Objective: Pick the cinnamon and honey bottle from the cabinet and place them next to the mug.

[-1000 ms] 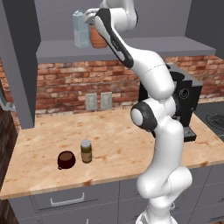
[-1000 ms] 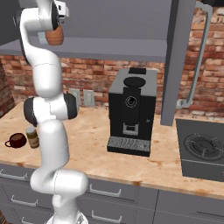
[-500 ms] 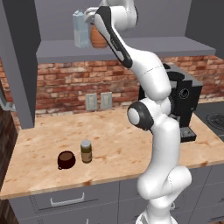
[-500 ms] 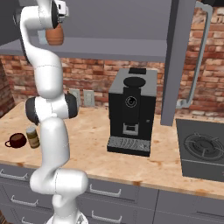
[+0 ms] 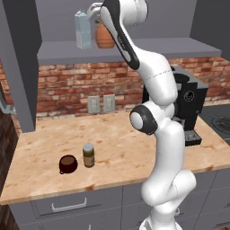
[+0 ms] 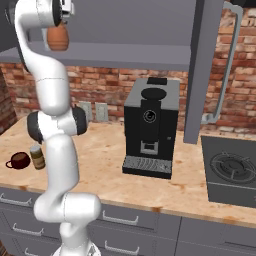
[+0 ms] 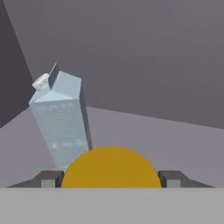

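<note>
The honey bottle hangs from my gripper just above the cabinet shelf, right of a pale blue carton. My gripper reaches in from above and is shut on it. In the hand view its yellow cap sits tight between my two fingertips. Down on the wooden counter the cinnamon stands upright just right of the mug.
The carton stands close behind and left of the bottle. A black coffee machine sits on the counter to the right, with a stove top beyond it. Grey cabinet side panels flank the shelf.
My jaws have closed from wide open onto the honey bottle. The arm's upper links shifted slightly left; mug and cinnamon have not moved.
</note>
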Controlling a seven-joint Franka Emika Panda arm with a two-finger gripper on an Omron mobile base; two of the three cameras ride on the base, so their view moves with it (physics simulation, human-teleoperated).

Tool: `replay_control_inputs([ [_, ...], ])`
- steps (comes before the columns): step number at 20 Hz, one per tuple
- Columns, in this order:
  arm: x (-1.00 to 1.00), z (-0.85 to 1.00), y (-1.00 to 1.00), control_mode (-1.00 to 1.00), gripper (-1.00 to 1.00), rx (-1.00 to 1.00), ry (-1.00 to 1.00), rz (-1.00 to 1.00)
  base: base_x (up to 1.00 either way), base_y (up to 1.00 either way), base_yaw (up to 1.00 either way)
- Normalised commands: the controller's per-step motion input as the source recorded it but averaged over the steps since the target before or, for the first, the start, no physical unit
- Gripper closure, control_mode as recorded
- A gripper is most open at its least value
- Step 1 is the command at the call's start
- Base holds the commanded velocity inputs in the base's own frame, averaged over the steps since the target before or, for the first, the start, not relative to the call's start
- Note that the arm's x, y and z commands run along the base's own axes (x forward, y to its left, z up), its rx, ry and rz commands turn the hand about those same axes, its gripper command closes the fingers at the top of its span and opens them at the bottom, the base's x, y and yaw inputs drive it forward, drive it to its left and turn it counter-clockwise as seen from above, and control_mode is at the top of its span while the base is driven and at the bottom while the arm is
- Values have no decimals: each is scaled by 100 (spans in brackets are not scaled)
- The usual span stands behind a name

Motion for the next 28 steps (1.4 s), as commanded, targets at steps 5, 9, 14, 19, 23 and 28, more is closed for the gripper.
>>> replay_control_inputs([
  [5, -63, -8, -12, -100, 100, 3, -4, 0, 0, 0, 0],
  [9, -89, -47, -9, -100, 100, 2, -24, 0, 0, 0, 0],
  [14, -100, -48, -7, -100, 100, 3, -25, 0, 0, 0, 0],
  [19, -98, -57, -16, -100, 100, 4, -22, 0, 0, 0, 0],
  [23, -99, -75, -20, -100, 100, 7, -28, 0, 0, 0, 0],
  [28, -85, -66, -18, -100, 100, 11, -31, 0, 0, 0, 0],
])
